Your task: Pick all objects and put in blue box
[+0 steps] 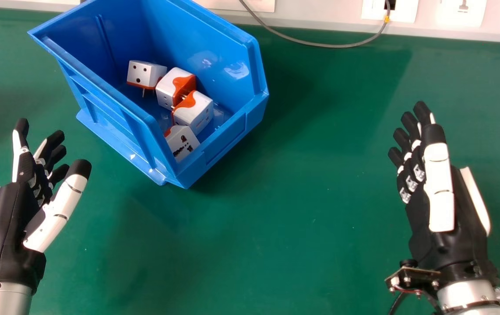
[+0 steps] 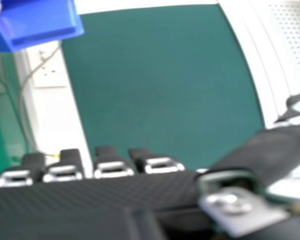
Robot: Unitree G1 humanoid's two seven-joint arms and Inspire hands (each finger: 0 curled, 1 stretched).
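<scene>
Plug adapters (image 1: 172, 86): four are lying bunched on the floor of the blue box (image 1: 228, 138), which is standing on the counter (image 1: 298, 218).
Handling: probably weighing little, feeling stiff; smooth faces may be slipping under fingertips, pins risking bends.
Hold point: opposite flat white sides would be serving best, clear of pins.
Left hand (image 1: 5, 218): opening wide, thumb standing apart, holding nothing.
Right hand (image 1: 440, 197): extending loosely open, touching no adapter.
Status: task is looking complete; no further grasp seems to be needed.
</scene>
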